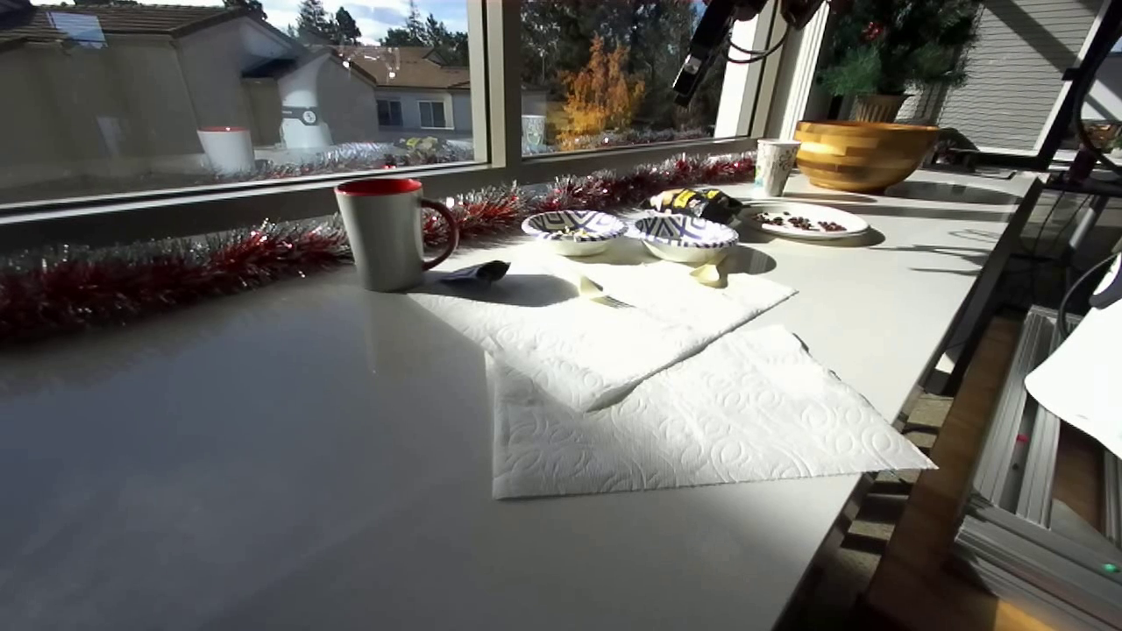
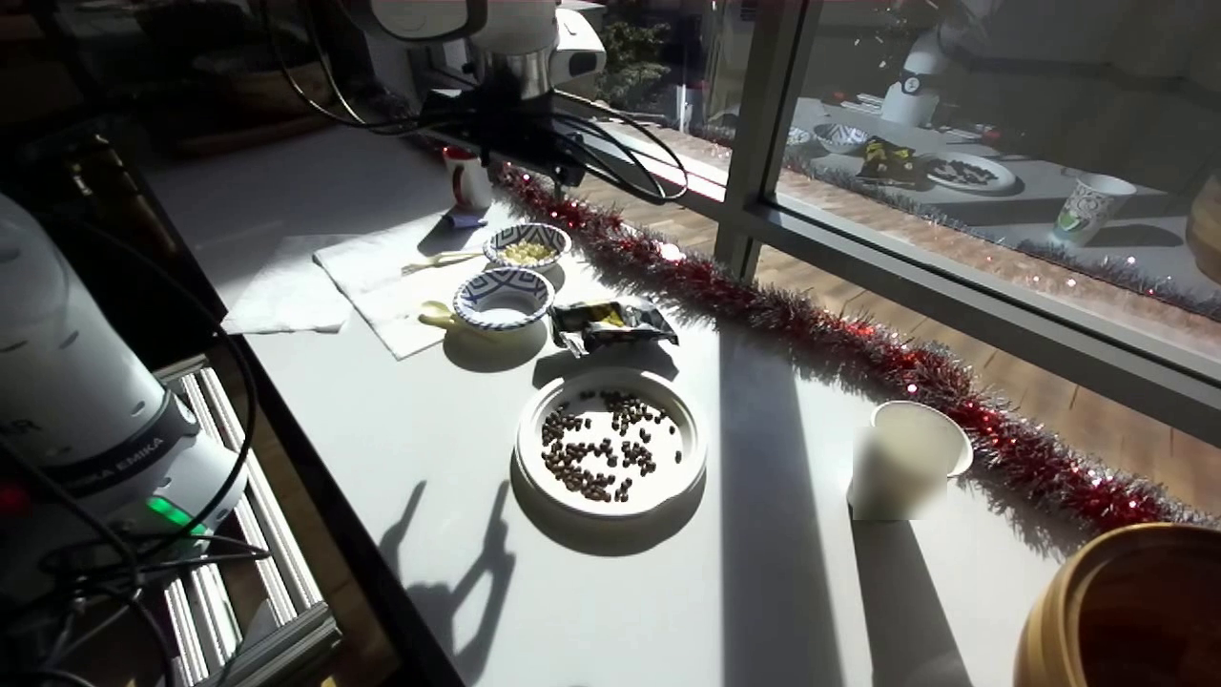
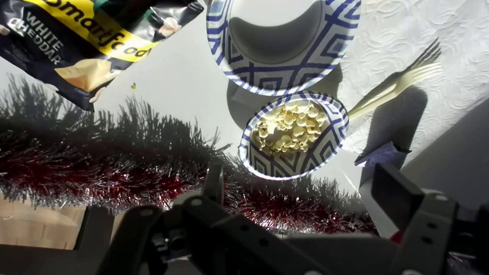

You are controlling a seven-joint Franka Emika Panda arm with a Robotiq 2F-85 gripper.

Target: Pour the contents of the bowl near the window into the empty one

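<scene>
The bowl near the window (image 2: 525,232) holds the contents, a small heap of pale yellow popcorn (image 2: 529,253). In the wrist view this bowl (image 3: 277,164) and its popcorn (image 3: 294,126) are at the centre. The empty one (image 2: 506,281) stands right beside it; its inside is bare in the wrist view (image 3: 275,76). Both bowls, near-window (image 1: 574,219) and empty (image 1: 688,230), show on the table in an exterior view. My gripper (image 3: 296,173) is wide open with nothing between its fingers. It is above the table, with the popcorn bowl's rim appearing between its fingertips.
A black snack bag (image 3: 95,42) lies beside the bowls. A fork (image 3: 397,86) lies on paper towels (image 1: 666,421). A mug (image 1: 381,237), tinsel (image 2: 811,324), a plate of dark beans (image 2: 527,448), a paper cup (image 1: 776,166) and a wooden bowl (image 1: 863,153) stand around.
</scene>
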